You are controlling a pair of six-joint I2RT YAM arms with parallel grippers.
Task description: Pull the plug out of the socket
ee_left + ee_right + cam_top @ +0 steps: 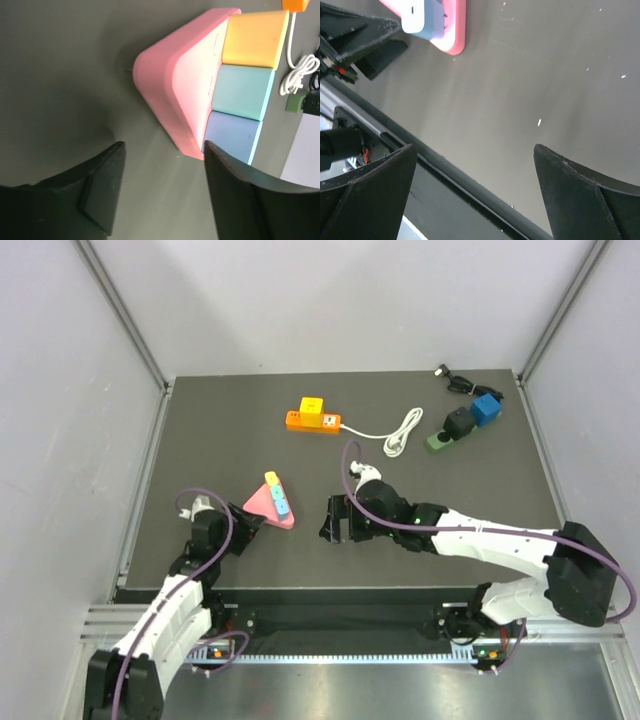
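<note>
A pink triangular socket (262,504) lies on the dark table with a yellow plug (271,479), a teal plug (277,493) and a blue plug (284,508) in a row along one side. In the left wrist view the socket (185,80) sits just beyond my fingertips, with the blue plug (232,135) next to the right finger. My left gripper (163,146) is open, with only bare table between its fingers. My right gripper (338,520) stands open and empty to the right of the socket. It hangs over the table, a little in from its near edge (475,147).
At the back are an orange power strip with a yellow adapter (313,415) and its coiled white cable (400,430). Back right are a green socket with a black plug (447,432), a blue block (487,408) and a black cable (455,380). The table's front rail (470,185) runs nearer the front than my right gripper.
</note>
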